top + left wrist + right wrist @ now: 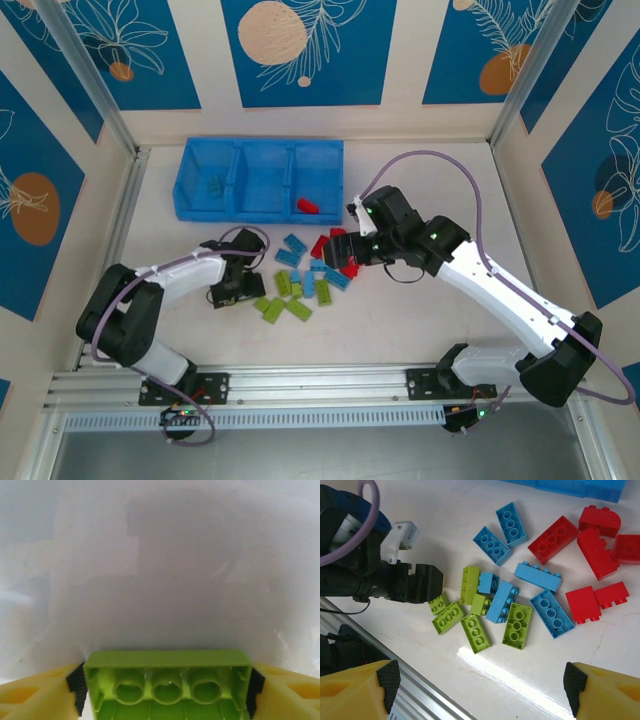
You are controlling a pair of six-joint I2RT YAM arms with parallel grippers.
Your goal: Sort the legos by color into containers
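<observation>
Left end effector [165, 686] pinches lime brick [167, 661] by its short ends. Brick looks light, rigid, slick plastic. Right end effector [481, 682] wide open, empty, over loose legos [517, 626].

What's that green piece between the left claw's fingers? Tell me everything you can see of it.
The lime green brick is a glossy plastic rectangle, its hollow underside facing the wrist camera, three round tubes in a row inside. It sits crosswise in the left gripper, black pads touching both short ends. Its lower part runs out of frame.
</observation>
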